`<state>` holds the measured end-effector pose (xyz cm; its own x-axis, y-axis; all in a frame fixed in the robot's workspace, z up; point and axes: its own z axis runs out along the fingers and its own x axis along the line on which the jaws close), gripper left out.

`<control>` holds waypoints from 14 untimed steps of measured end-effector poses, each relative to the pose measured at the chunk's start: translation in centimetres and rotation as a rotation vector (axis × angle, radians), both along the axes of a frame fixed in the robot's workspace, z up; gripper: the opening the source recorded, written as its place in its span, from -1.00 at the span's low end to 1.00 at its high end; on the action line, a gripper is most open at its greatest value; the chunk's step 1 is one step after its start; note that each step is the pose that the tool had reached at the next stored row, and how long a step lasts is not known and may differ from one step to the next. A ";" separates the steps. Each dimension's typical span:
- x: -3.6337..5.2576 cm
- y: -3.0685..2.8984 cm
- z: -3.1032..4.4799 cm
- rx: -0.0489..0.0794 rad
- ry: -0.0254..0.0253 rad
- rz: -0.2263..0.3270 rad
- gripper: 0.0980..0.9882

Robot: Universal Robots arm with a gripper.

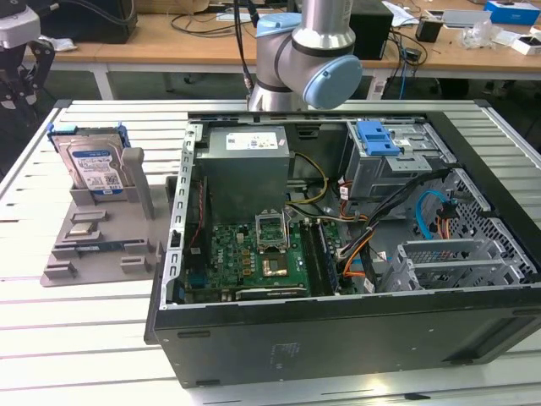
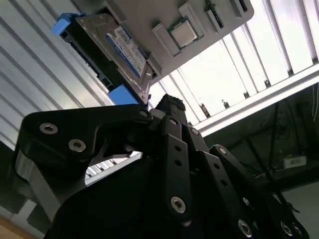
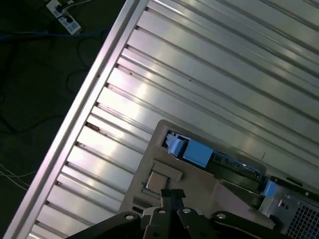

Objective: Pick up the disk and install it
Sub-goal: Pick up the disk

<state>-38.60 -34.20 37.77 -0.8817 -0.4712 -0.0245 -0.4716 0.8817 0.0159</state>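
Note:
The disk (image 1: 95,166) stands on edge in a slot of a grey fixture tray (image 1: 93,247) on the exterior view's left. It is a silver drive with a blue-and-white label in a blue carrier frame. In the second wrist view the disk (image 2: 122,47) lies just beyond the black fingertips (image 2: 169,104). The first wrist view shows the disk (image 3: 199,152) edge-on. My gripper (image 1: 19,85) hangs at the far left edge of the exterior view, up and away from the disk and not touching it. Its fingers (image 3: 172,195) are shut together with nothing between them.
An open computer case (image 1: 338,330) lies on the slatted metal table (image 1: 101,338). Inside it are a grey power supply (image 1: 245,165), a motherboard (image 1: 254,254) and a drive bay with a blue bracket (image 1: 378,137). A processor chip (image 2: 183,33) lies on the fixture tray.

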 end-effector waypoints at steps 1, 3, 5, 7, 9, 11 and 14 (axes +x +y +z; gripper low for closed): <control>0.00 0.00 0.00 0.000 0.0000 0.014 -0.98; -0.01 0.00 0.00 -0.001 0.0000 0.056 -0.98; 0.00 0.00 0.00 -0.001 0.0000 0.095 -0.98; 0.00 0.00 0.00 -0.001 0.0000 0.127 -0.98; 0.00 0.00 0.00 -0.001 0.0000 0.159 -0.98; 0.00 0.00 0.00 -0.001 0.0000 0.188 -0.98; 0.00 0.00 0.00 -0.001 0.0000 0.244 -0.98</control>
<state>-38.60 -34.20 37.77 -0.7417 -0.6703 -0.0242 -0.6707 0.7416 0.0154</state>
